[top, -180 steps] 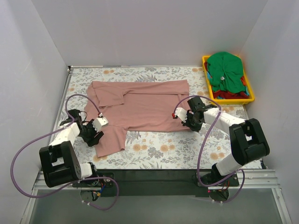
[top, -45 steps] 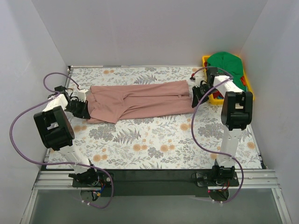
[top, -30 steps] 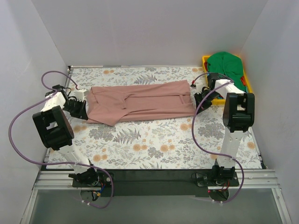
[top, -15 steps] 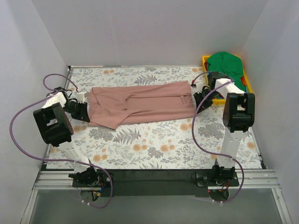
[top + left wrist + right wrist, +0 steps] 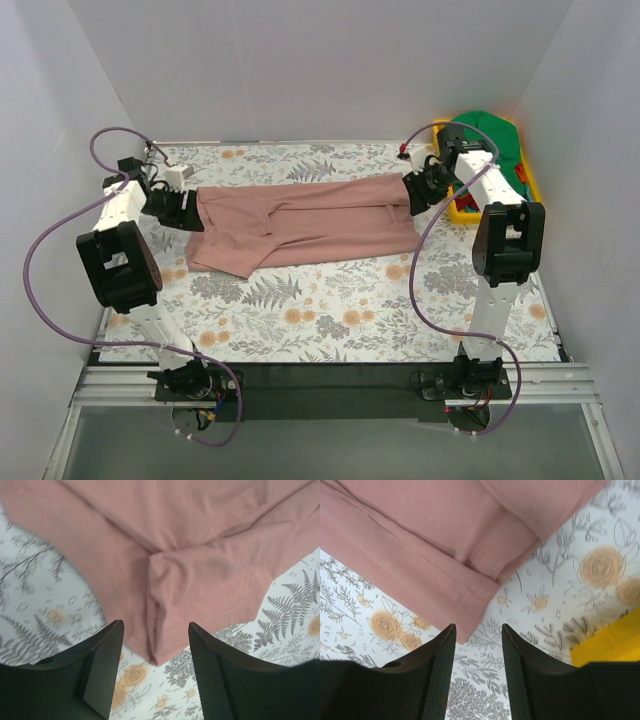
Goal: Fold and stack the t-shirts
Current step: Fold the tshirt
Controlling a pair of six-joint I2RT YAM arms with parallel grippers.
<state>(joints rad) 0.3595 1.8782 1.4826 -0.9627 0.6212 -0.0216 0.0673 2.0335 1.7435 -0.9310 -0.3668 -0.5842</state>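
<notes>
Top external view: the dusty pink t-shirt (image 5: 300, 222) is seen folded into a long band between the left gripper (image 5: 186, 208) and right gripper (image 5: 421, 187), jaws parted and nothing held, over its ends. Further folds and stacking are judged outstanding; the green t-shirt (image 5: 485, 140) is seen unfolded in the yellow bin (image 5: 612, 645) beside the right gripper.

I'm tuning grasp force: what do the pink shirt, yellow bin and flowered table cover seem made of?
Pink t-shirt: soft matte knit cloth, perhaps cotton; it folds in soft creases with a stitched hem.
Yellow bin: likely rigid plastic, smooth and evenly coloured, with a straight edge.
Table cover: flat printed sheet, matte; cloth or vinyl, cannot tell.
</notes>
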